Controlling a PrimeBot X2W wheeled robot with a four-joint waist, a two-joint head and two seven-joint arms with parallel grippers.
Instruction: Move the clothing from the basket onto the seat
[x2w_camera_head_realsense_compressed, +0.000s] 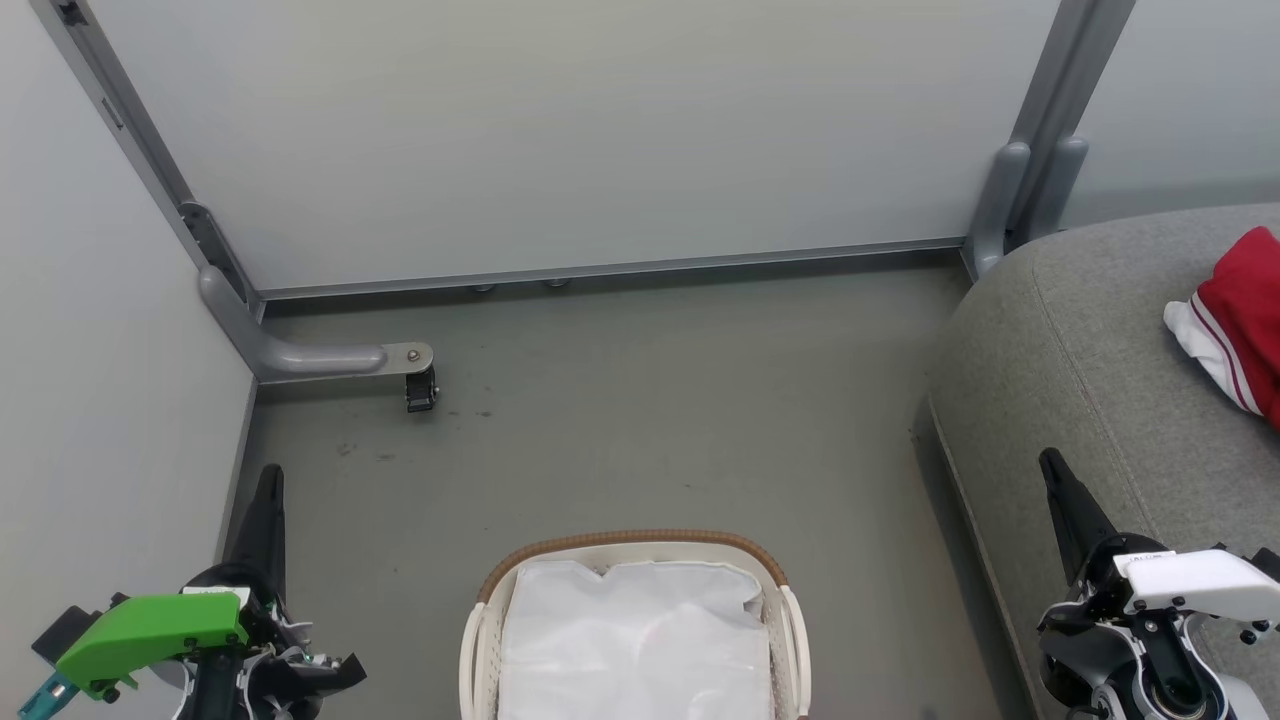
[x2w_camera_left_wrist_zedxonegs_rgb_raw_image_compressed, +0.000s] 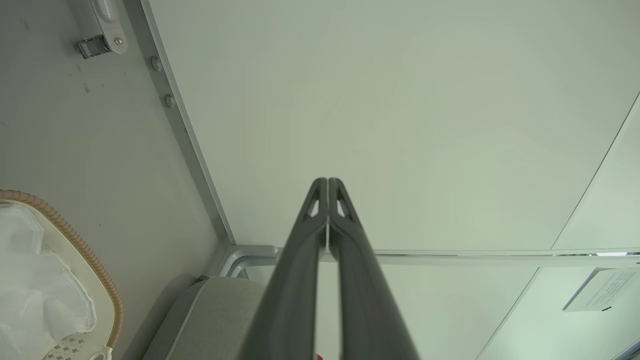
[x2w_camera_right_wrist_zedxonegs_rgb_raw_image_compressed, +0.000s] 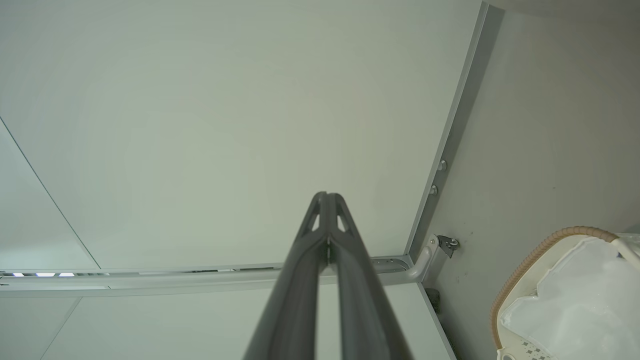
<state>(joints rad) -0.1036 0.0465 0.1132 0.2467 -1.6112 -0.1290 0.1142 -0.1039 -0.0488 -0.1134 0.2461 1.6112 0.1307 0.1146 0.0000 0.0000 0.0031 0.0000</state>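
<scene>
Head camera's peering steeply down from above, basket (x2w_camera_head_realsense_compressed: 640, 538) close at six o'clock, seat (x2w_camera_head_realsense_compressed: 1080, 340) at three, while both wrist cameras, rolled sideways, face the partition wall (x2w_camera_head_realsense_compressed: 560, 140), sharing that basket at eight and four.

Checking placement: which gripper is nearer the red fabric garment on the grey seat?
Right. The right gripper is at the seat's edge, below the garment; the left gripper is across the floor.

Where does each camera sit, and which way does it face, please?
Head: on the head, looking down at floor, basket and seat with clothing; left gripper and right gripper at lower corners.
Left wrist: on the left arm, along its shut fingers at the back panel.
Right wrist: on the right arm, along its shut fingers at that panel.
Shared: the basket.
</scene>
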